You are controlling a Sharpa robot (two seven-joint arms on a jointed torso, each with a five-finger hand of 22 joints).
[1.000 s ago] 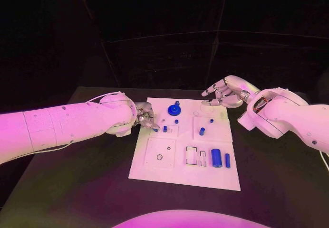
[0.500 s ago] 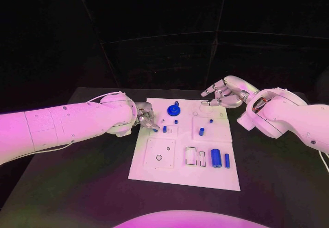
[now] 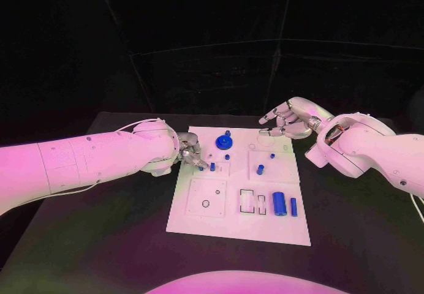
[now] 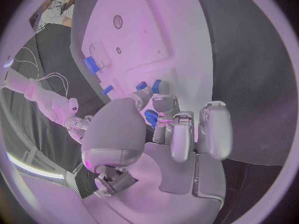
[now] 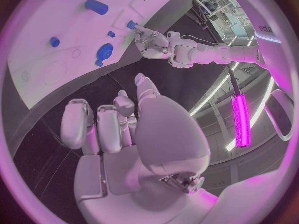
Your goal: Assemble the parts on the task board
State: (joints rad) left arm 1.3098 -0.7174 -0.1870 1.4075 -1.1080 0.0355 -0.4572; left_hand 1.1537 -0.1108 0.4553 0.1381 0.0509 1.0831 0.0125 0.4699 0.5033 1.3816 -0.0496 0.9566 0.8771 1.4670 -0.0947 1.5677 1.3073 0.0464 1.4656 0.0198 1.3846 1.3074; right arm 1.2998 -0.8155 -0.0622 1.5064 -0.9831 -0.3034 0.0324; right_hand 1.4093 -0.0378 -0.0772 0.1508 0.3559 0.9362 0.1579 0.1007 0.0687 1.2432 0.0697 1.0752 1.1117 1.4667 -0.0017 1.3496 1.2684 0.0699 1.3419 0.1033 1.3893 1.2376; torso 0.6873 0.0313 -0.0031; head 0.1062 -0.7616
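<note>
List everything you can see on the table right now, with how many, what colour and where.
Task board: one, white, middle of the black table.
Round knobbed part: one, blue, far end of the board.
Large cylinder: one, blue, lying near the board's near right side.
Slim bar: one, blue, beside the large cylinder.
Small pegs: a few, blue, mid-board.
Left hand: silver, at the board's left edge, fingertips on a small blue part.
Right hand: silver, above the board's far right corner, holding nothing.
</note>
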